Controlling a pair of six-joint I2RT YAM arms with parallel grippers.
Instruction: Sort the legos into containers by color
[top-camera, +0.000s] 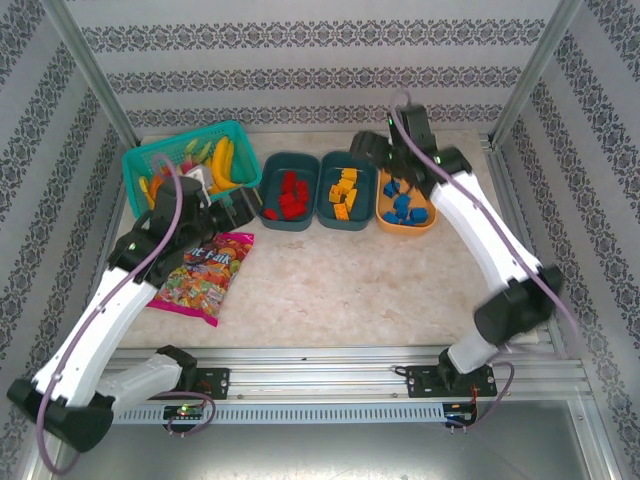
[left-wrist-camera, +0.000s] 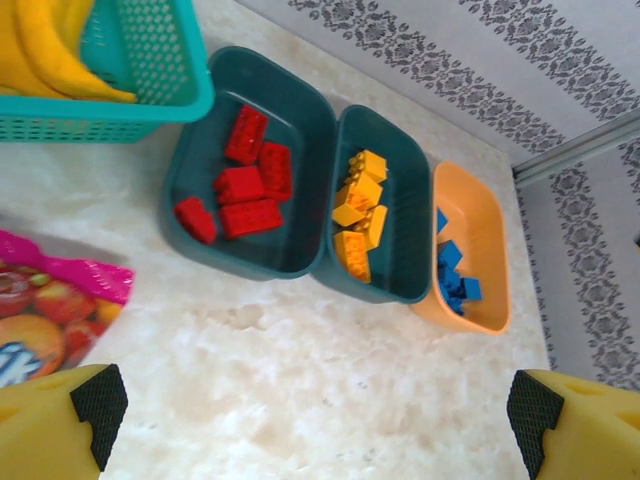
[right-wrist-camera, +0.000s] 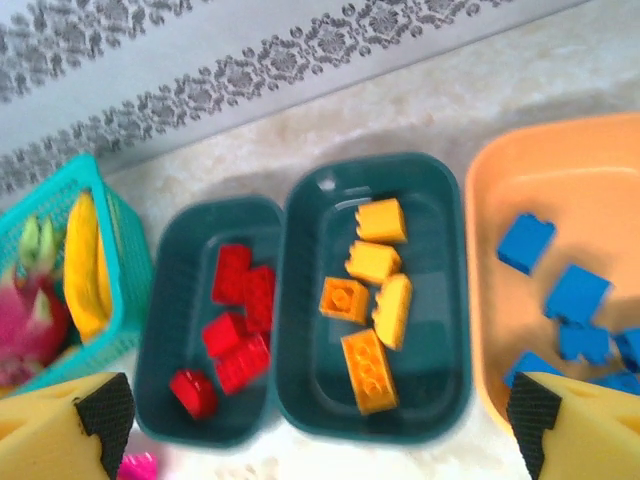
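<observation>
Teal plastic twice and orange once: three tubs sit side by side across the upper middle of the overhead view, rims touching or nearly so. Counting from the right wrist view, the left teal tub (right-wrist-camera: 190, 250) holds five red legos (right-wrist-camera: 232, 272), bunched toward its lower half. The middle teal tub (right-wrist-camera: 430, 350) holds five orange-yellow legos (right-wrist-camera: 368, 370), loosely scattered. The orange tub (right-wrist-camera: 540, 170) at the right edge holds blue legos (right-wrist-camera: 577, 293); I can count six, and the yellow finger in the lower right corner may hide more.

One turquoise mesh basket (top-camera: 185, 133) stands at the upper left, just beside the red tub, with a banana (left-wrist-camera: 50, 60) and other toy fruit inside, too jumbled to count. One pink snack bag (top-camera: 205, 275) lies on the pale marbled table (top-camera: 340, 290) at centre left; its lettering is only partly readable, and I see no other writing on anything.

The left gripper (left-wrist-camera: 315, 408) hangs released, fingers spread to the lower corners of its view, nothing between them. The right gripper (right-wrist-camera: 318, 412) is likewise spread wide and grasps nothing, above the near ends of the tubs
</observation>
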